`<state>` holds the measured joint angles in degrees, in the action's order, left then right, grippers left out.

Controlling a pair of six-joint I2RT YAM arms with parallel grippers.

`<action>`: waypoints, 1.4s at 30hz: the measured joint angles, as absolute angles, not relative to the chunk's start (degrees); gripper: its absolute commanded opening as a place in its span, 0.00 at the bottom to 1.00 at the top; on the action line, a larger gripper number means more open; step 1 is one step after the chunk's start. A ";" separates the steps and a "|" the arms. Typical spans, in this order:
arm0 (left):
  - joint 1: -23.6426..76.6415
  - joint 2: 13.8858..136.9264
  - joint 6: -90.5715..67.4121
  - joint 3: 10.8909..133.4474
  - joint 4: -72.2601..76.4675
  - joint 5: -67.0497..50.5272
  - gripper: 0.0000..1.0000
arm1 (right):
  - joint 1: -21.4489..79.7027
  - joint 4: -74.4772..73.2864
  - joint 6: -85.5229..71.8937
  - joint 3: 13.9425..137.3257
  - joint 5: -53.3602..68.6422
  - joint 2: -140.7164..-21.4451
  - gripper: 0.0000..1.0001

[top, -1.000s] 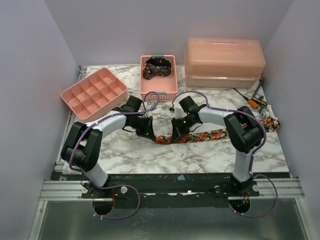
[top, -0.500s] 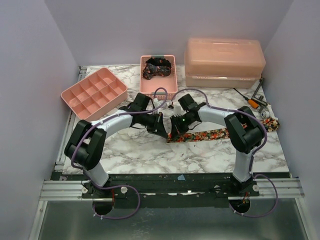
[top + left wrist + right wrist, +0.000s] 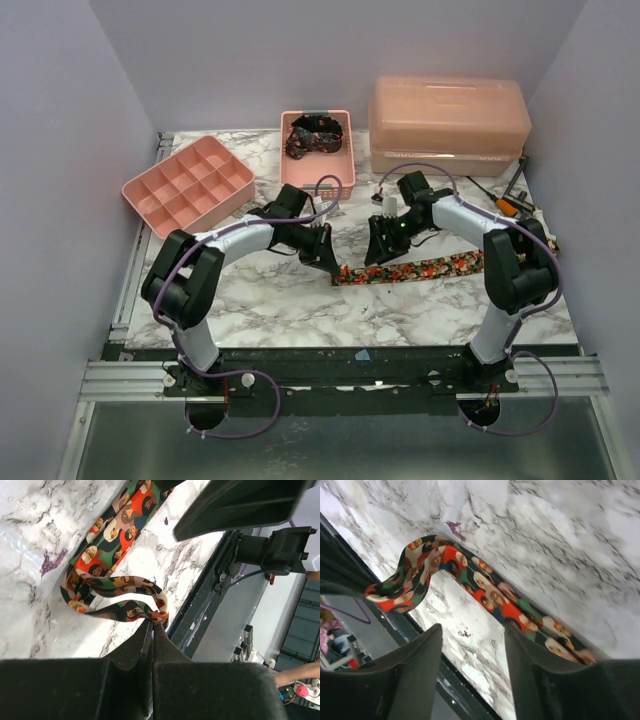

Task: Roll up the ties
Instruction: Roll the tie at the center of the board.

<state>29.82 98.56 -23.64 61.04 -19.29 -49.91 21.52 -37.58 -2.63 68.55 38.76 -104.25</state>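
A tie printed with red, orange and green faces [image 3: 430,268] lies across the marble table towards the right edge. Its left end is folded back into a loose loop [image 3: 107,592]. My left gripper [image 3: 154,623] is shut on the tip of that loop, a little above the table, and it shows in the top view [image 3: 334,267] too. My right gripper [image 3: 375,257] stands open just right of the loop, with bare marble between its jaws [image 3: 472,630] and the tie [image 3: 485,587] beyond its fingertips. A second, dark tie [image 3: 316,135] lies bunched in the pink basket [image 3: 317,183].
A pink compartment tray [image 3: 187,187] sits at the back left. A large pink lidded box [image 3: 448,125] stands at the back right. Small tools [image 3: 515,200] lie by the right wall. The table's near edge is a dark metal rail [image 3: 350,352].
The left gripper carried the tie's end to the right, folding it into a loop. The right gripper opened, let go of the tie and shifted right.
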 measured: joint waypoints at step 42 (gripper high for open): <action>33.41 94.85 -14.87 56.93 -9.28 -43.48 0.72 | 19.81 -37.26 -0.40 66.98 42.17 -112.55 0.09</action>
